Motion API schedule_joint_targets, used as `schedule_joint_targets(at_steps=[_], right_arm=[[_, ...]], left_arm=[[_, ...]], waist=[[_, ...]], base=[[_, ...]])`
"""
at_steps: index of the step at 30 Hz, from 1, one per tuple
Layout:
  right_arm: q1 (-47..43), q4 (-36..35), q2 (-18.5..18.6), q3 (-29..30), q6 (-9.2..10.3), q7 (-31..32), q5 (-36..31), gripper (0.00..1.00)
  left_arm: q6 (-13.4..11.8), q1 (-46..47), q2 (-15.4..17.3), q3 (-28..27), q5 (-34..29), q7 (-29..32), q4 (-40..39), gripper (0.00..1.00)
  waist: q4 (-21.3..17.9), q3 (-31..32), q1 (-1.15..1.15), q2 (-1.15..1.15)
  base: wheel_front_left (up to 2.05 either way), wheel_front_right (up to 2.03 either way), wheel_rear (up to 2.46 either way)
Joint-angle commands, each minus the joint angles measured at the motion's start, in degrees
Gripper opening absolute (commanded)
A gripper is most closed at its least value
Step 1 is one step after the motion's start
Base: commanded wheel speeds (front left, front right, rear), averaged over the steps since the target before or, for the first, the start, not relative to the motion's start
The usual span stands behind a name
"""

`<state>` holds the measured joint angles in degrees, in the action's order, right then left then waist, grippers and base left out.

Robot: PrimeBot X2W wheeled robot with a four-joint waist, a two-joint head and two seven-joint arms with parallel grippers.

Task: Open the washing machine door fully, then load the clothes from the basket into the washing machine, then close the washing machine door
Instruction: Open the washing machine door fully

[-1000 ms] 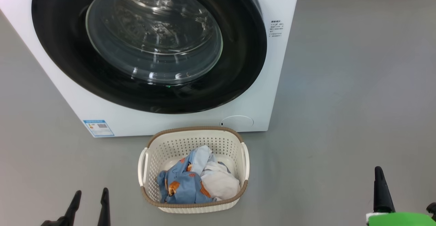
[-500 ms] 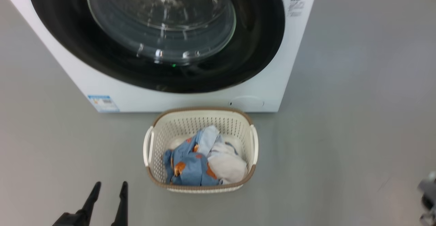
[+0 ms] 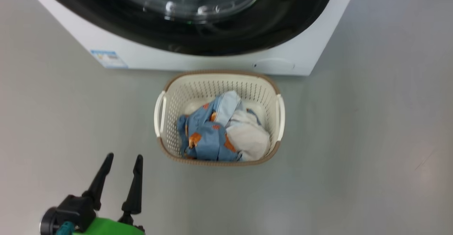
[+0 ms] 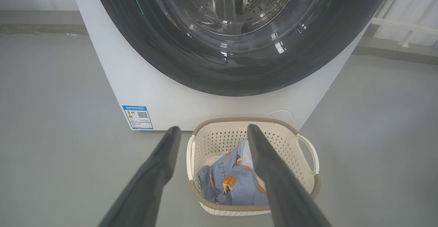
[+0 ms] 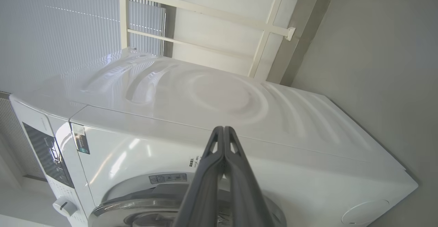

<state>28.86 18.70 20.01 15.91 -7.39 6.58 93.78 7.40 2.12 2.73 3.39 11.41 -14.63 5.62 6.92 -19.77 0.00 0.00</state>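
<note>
The white washing machine point(image 3: 198, 59) stands at the top of the head view, its black-ringed washing machine door point(image 3: 283, 26) lying flat against the front. Just in front of it on the floor is the basket point(image 3: 160, 113), holding the clothes: a blue bear-print garment point(image 3: 205, 137) and a white one point(image 3: 247, 136). My left gripper point(image 3: 124, 156) hovers open and empty, nearer than the basket and to its left. In the left wrist view its fingers point(image 4: 160, 162) frame the basket point(image 4: 308, 172) and the blue garment point(image 4: 229, 182). My right gripper point(image 5: 223, 128) is shut on nothing, pointing at the machine's white side panel point(image 5: 205, 100) above the door's rim point(image 5: 137, 208).
Grey floor point(image 3: 371, 139) spreads all round the basket. A blue label point(image 4: 137, 117) marks the machine's lower left corner and a round cap point(image 3: 274, 65) its lower right. A white railing point(image 5: 205, 11) and ribbed wall stand behind the machine.
The head view has tilted down, so machine and basket sit higher in it. My left gripper shows further up the picture. My right gripper has gone out of the head view.
</note>
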Motion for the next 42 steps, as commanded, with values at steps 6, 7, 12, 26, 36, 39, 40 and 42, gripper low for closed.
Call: schedule_joint_targets(at_steps=[6,7,12,26,36,39,40,42], right_arm=[[6.17,-1.62,0.78,-3.03,-0.10,2.04,-2.47,0.00],[7.98,-1.67,0.70,-3.99,-0.10,2.58,-3.14,0.00],[12.06,-1.95,0.96,-6.19,-0.10,3.63,-4.37,0.00],[19.77,-3.24,1.75,-12.60,-0.10,6.83,-5.59,0.00],[23.74,-2.97,2.39,-16.70,-0.10,8.32,-5.92,0.00],[25.00,-3.14,2.62,-17.68,-0.10,8.71,-5.85,0.00],[25.39,-3.19,2.73,-17.98,-0.10,8.83,-5.85,0.00],[26.16,-3.17,3.05,-18.51,-0.10,9.13,-5.82,0.00]], left_arm=[[0.09,2.08,1.01,-1.85,0.05,-0.37,-3.61,1.00],[0.09,2.13,0.96,-1.64,0.07,-0.37,-3.97,1.00],[0.09,2.21,0.82,-1.93,-0.07,-0.37,-4.58,1.00],[0.09,2.26,0.48,-2.19,-0.32,-0.37,-5.15,1.00],[0.09,3.15,0.37,-2.23,-0.53,-0.37,-5.20,1.00],[0.09,2.98,0.32,-2.09,-0.49,-0.37,-5.01,1.00],[0.09,2.91,0.30,-2.04,-0.48,-0.37,-4.96,1.00],[0.09,2.73,0.27,-1.96,-0.39,-0.37,-4.83,1.00]], waist=[[2.94,-5.41,0.00,0.00],[3.33,-5.73,0.00,0.00],[4.44,-6.39,0.00,0.00],[6.28,-9.38,0.00,0.00],[7.63,-11.17,0.00,0.00],[8.04,-11.67,0.00,0.00],[8.17,-11.80,0.00,0.00],[8.46,-12.05,0.00,0.00]], base=[[0.00,0.00,0.00],[0.00,0.00,0.00],[0.00,0.00,0.00],[0.00,0.00,0.00],[0.00,0.00,0.00],[0.00,0.00,0.00],[0.00,0.00,0.00],[0.00,0.00,0.00]])
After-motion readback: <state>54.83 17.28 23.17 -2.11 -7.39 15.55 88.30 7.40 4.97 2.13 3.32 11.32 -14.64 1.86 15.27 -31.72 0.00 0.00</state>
